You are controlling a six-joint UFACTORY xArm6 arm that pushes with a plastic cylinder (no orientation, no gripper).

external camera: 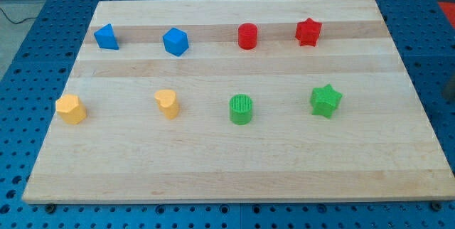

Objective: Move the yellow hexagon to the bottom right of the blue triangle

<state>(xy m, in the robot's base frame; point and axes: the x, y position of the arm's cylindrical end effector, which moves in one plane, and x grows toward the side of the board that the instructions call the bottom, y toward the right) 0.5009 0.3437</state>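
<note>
Looking over the board: we see eight blocks in two rows on a pale wooden board (234, 165), which lies on a blue perforated table (43, 5).
My tip: we cannot find it anywhere in the view — so we cannot tell where it sits relative to the blocks, nor anything about its state.
Yellow hexagon (71, 109): it stands at the view's left end of the lower row, near the board's left edge, touching nothing.
Blue triangle (106, 36): it sits at the view's left end of the upper row, above the yellow hexagon and a little to its right, well apart from it.
Blue block (175, 42): an angular, cube-like piece, to the right of the blue triangle in the upper row.
Red cylinder (247, 36): upright, further right in the upper row.
Red star (308, 32): the rightmost piece of the upper row, near the red cylinder but apart from it.
Yellow heart (168, 104): to the right of the yellow hexagon in the lower row, below the blue block.
Green cylinder (241, 109): upright, below the red cylinder.
Green star (325, 101): the rightmost piece of the lower row — below the red star and slightly right of it.
</note>
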